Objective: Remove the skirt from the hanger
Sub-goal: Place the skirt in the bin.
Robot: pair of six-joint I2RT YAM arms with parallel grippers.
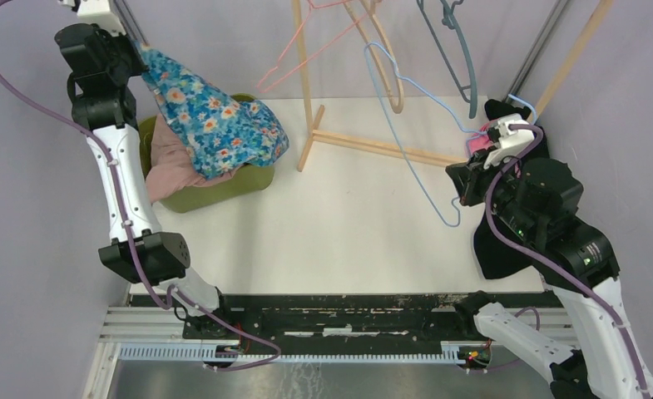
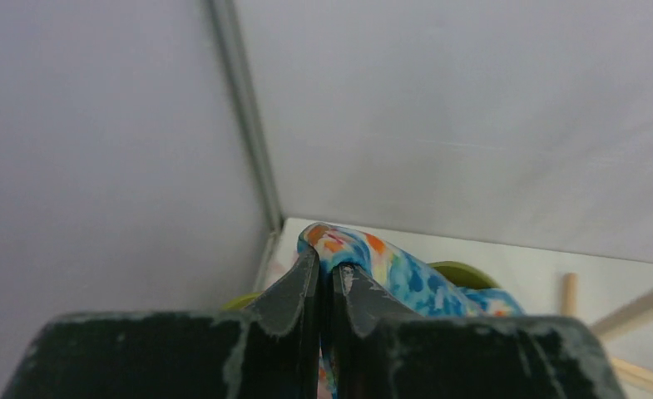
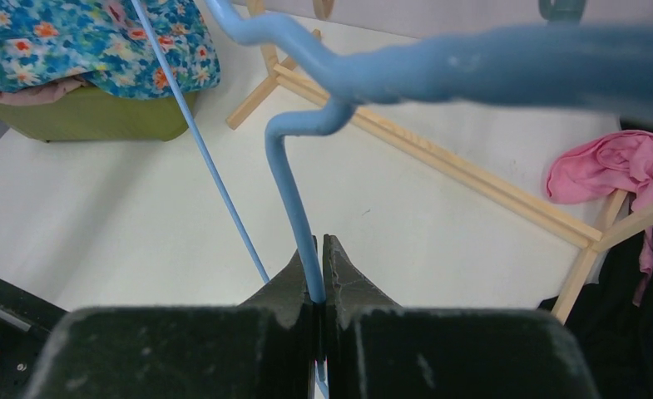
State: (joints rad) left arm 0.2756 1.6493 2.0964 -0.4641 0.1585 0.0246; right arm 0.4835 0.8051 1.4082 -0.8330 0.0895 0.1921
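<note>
**Status: skirt separated from hanger, release pending**

**Top external view.** The blue floral fabric skirt (image 1: 215,125) hangs from the left claw (image 1: 137,43) at the far left. Its lower part drapes over the olive-green fabric basket (image 1: 223,189), which stands on the white surface (image 1: 348,233) and already contains a pale pink garment (image 1: 171,162). The right claw (image 1: 460,195) is at the right, well apart from the skirt, and holds the light-blue wire hanger (image 1: 402,137). No cloth shows on that hanger. The hanger hangs in front of the wooden rack frame (image 1: 373,145).

**Left wrist view.** The left claw (image 2: 325,278) is closed to a narrow gap and pinches a fold of the skirt (image 2: 389,266). The fabric emerges directly at the fingertips and falls away toward the basket (image 2: 464,270).

**Right wrist view.** The right claw (image 3: 319,266) is clamped tight on the hanger (image 3: 294,183). The wire rises bare from the claw. The skirt (image 3: 81,41) lies far left on the basket (image 3: 81,116). A pink cloth (image 3: 606,166) lies by the rack frame (image 3: 439,158).

**Progress assessment.** The removal itself appears to be complete. The likely remaining steps are to release the skirt over the basket and to dispose of the hanger.
</note>
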